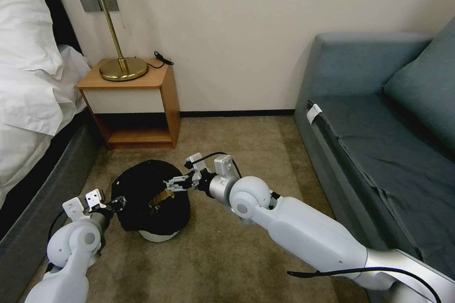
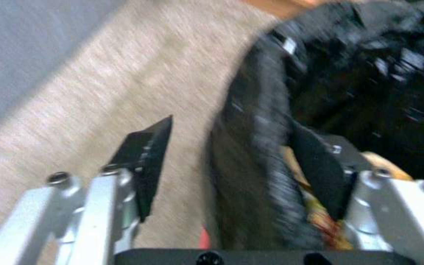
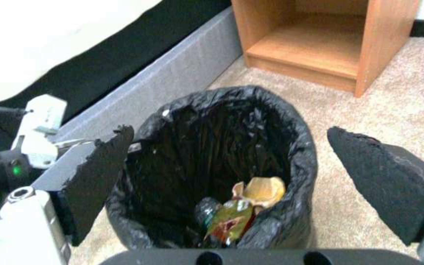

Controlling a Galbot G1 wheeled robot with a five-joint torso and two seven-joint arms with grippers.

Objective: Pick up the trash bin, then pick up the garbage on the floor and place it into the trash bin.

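Right gripper [image 3: 232, 162] spread over trash bin [image 3: 212, 140] holding garbage [image 3: 246, 206]; left gripper [image 2: 232, 162] spread, apparently straddling its rim.

Both arms are glossy white with round ball-like joints and silver metal wrist cuffs. Thin black cables run along them. The left gripper [image 2: 226, 147] and right gripper [image 3: 232, 162] have bare aluminium brackets fastened by round-headed screws, ending in wedge-shaped black foam pads [image 3: 384, 184].

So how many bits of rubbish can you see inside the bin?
3: crumpled brown paper, a snack wrapper and a dark bottle, all at the trash bin bottom. More may be hidden.
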